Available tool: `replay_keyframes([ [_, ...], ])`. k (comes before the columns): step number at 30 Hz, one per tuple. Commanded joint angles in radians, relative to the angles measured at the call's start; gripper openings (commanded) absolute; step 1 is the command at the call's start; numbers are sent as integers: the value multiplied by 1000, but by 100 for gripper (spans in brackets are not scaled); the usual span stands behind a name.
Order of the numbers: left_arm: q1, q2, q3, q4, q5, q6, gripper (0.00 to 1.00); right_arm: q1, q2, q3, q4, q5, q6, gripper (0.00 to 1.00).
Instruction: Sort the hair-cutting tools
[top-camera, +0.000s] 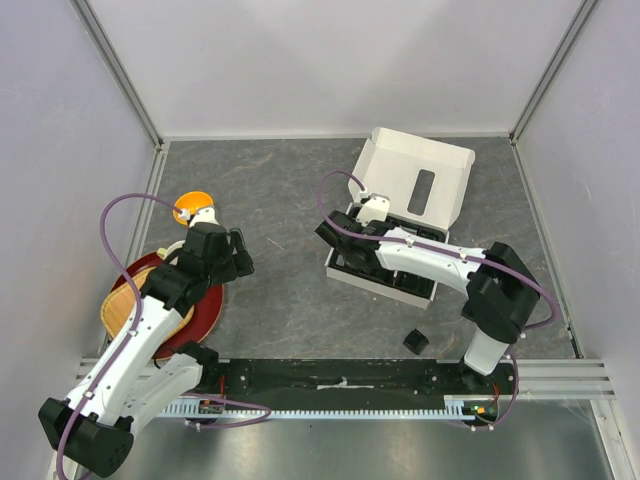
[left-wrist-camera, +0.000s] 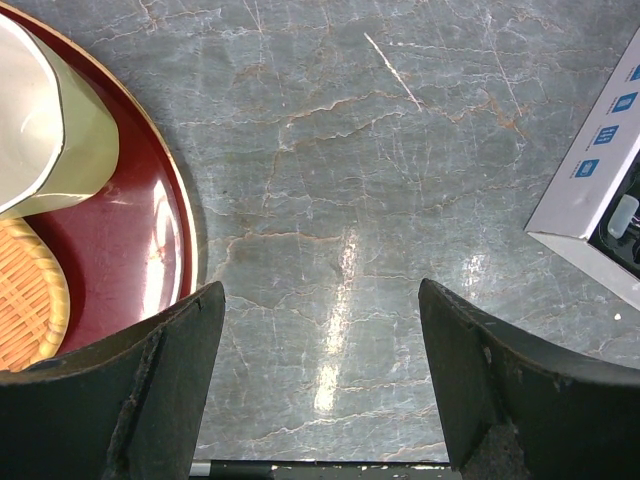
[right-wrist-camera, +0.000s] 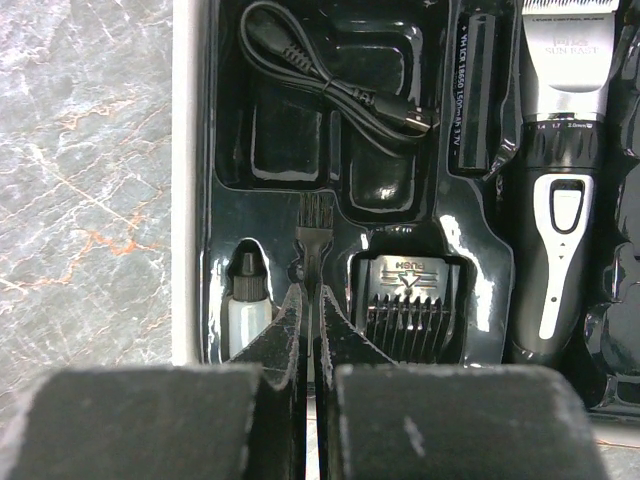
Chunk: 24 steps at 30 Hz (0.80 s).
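My right gripper is shut on the handle of the thin black brush, which lies in its slot in the black tray. In the tray around it are the tiny clear bottle, a guard comb, the black cable and the black-and-silver hair clipper. In the top view the right gripper is over the tray's left end. One black guard comb lies on the table near the right arm's base. My left gripper is open and empty over bare table.
The white cardboard box stands open around the tray; its corner shows in the left wrist view. A dark red round plate with a woven basket lies at the left. An orange bowl sits behind it.
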Motion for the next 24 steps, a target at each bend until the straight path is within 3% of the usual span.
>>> replay_keyframes([
  [1, 6, -5, 0, 35, 13, 27, 84, -6, 18, -14, 7, 9, 18, 0],
  [24, 6, -14, -3, 33, 12, 31, 84, -9, 61, -42, 76, -29, 14, 0],
])
